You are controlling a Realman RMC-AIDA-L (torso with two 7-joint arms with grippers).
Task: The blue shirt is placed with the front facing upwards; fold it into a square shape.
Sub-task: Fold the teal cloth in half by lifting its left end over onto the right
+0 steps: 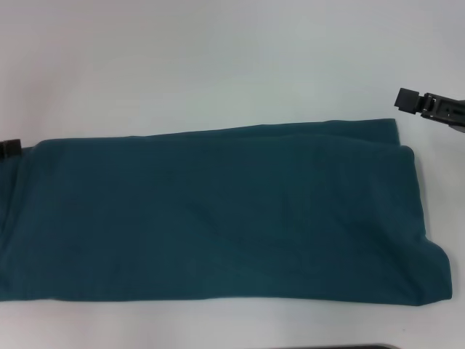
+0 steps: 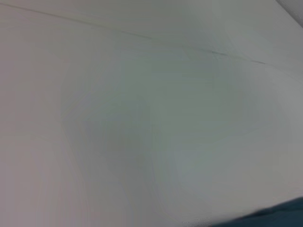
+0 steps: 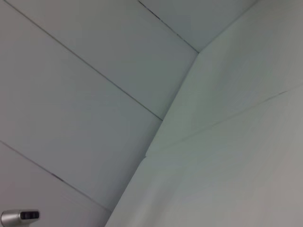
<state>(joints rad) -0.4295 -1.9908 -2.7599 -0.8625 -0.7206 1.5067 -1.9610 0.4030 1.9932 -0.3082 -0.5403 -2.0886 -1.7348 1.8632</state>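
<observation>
The blue shirt (image 1: 218,218) lies on the white table (image 1: 218,65) folded into a long band that spans the head view from left to right. Only plain teal cloth shows, with a doubled layer at its right end. My right gripper (image 1: 409,99) hovers over bare table just beyond the shirt's far right corner, apart from the cloth. My left gripper (image 1: 9,148) shows only as a small dark piece at the picture's left edge, by the shirt's far left corner. The left wrist view catches a corner of the blue shirt (image 2: 284,215) and bare table.
White table top stretches beyond the shirt's far side. The right wrist view shows panelled white walls (image 3: 94,71) meeting in a corner and a small silvery object (image 3: 19,216) low down. A dark edge (image 1: 349,347) runs along the table's near side.
</observation>
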